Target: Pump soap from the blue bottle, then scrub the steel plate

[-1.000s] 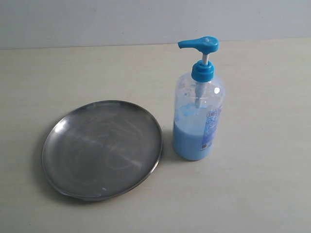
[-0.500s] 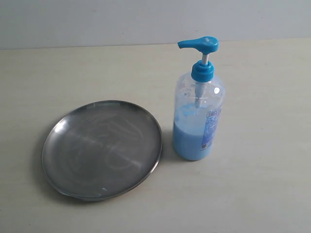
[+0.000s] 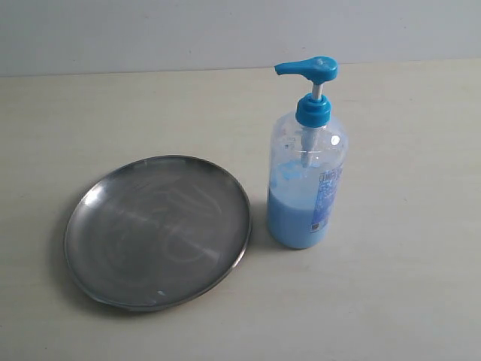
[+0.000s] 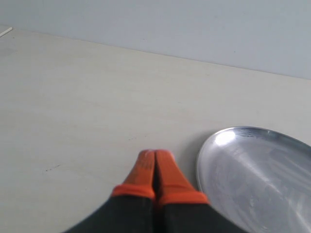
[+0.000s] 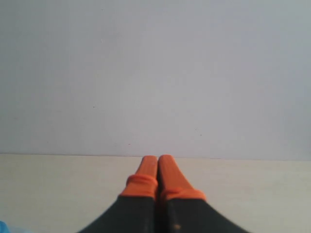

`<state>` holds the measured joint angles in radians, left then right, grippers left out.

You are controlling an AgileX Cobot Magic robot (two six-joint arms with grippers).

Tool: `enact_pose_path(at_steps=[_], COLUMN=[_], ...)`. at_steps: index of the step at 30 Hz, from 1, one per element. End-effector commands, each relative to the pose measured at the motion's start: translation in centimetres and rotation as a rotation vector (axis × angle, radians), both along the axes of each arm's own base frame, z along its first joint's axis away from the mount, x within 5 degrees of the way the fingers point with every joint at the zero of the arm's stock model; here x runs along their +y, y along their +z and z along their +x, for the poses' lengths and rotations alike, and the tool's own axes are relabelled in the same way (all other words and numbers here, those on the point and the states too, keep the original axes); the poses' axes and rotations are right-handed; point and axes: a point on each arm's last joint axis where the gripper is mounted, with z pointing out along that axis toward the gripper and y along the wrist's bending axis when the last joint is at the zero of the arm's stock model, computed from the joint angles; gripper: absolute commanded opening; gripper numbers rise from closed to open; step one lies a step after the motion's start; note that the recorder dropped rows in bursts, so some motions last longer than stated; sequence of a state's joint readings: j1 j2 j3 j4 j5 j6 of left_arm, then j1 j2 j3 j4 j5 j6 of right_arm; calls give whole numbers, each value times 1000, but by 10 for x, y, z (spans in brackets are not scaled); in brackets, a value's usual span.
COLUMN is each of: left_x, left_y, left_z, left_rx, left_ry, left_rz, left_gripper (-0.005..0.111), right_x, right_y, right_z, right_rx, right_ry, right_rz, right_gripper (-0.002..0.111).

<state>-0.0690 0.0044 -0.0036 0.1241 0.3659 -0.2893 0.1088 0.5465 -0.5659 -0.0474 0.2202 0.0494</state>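
Note:
The steel plate (image 3: 158, 229) lies on the table at the left, round and grey with faint swirl marks and no soap on it. Just right of it stands the blue bottle (image 3: 307, 177), upright, its blue pump head (image 3: 308, 70) raised with the spout toward the left. Light blue soap (image 3: 297, 218) fills its lower part. Neither arm shows in the exterior view. In the left wrist view my left gripper (image 4: 154, 154) is shut and empty, beside the plate's rim (image 4: 201, 160). My right gripper (image 5: 157, 158) is shut and empty over bare table, facing the wall.
A pale wooden table (image 3: 406, 286) carries both things, with a grey wall (image 3: 150, 34) behind it. A sliver of blue (image 5: 3, 227) shows at a corner of the right wrist view.

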Motion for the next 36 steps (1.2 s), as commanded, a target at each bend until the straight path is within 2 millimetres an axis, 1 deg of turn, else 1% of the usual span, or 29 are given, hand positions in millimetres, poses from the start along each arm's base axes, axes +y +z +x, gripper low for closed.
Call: enact_pose_path(at_steps=[1,9,13,15,23,26,28,31,33,36], left_x=[0,0,0,0,0,0,0,0,0,0], left_y=[0,0,0,0,0,0,0,0,0,0], left_z=[0,0,0,0,0,0,0,0,0,0], left_rx=[-11,-11,-11,-11,-11,-11,-11,-11,-11,-11], left_ry=[2,2,2,2,2,2,2,2,2,2], left_rz=[1,1,1,1,1,1,1,1,1,1], left_gripper=[0,0,0,0,0,0,0,0,0,0], right_x=[0,0,1,2,8,13,21,40,48,55], right_y=[4,6,3,-3,-36,-44,-49,-58,-62,-67], right_z=[0,1,4,10,44,53,56,56,55,54], right_rx=[-20,-42,-9,49,303,359,384,449,472,512], right_ry=[-4,-3,1,0,21,68,127,252,303,335], right_rz=[1,0,53,55,30,33,7,-54,-109,-135], right_gripper=[0,0,0,0,0,0,0,0,0,0])
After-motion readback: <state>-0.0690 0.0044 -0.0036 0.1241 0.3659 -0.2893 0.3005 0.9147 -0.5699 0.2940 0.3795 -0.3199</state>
